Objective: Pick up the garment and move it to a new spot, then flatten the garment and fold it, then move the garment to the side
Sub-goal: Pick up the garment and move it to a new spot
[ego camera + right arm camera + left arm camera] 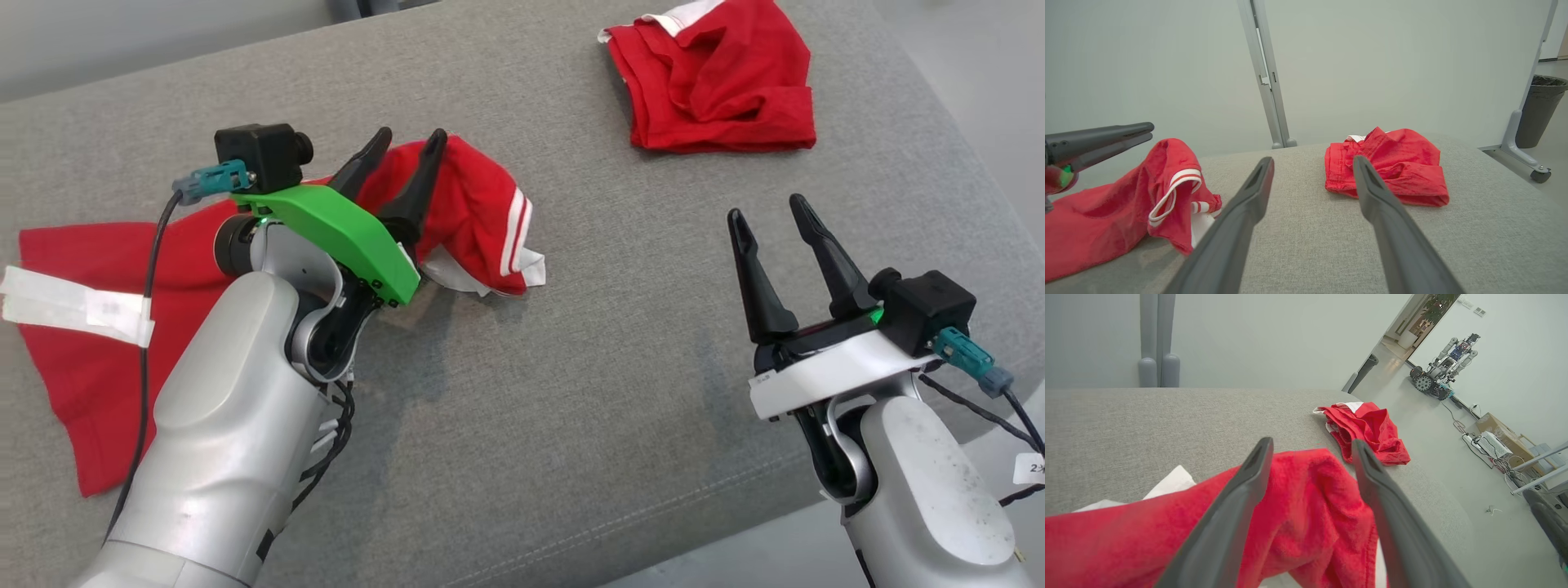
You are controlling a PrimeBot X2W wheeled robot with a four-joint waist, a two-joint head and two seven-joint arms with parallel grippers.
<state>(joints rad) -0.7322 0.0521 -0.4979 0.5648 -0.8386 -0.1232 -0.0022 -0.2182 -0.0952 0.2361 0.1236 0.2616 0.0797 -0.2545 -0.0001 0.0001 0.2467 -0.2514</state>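
Head view: left pincer [410, 140] apart, over the bunched end of the red garment [90, 359], which runs leftward along the worktop [571, 408]; right pincer [768, 210] apart, empty, farther off. Left wrist: cloth lies between my spread fingers [1237, 506], unclamped. Right wrist: garment lies left.

At the near right edge, a small white tag [1030, 469] shows a "2"; the rest is unclear. The white label [77, 304] on the left arm's cable, far left, is too blurred to read.

The garment [82, 392] is soft matt cloth; the upholstery [571, 392] coarse woven fabric; the left forearm [220, 425] glossy.
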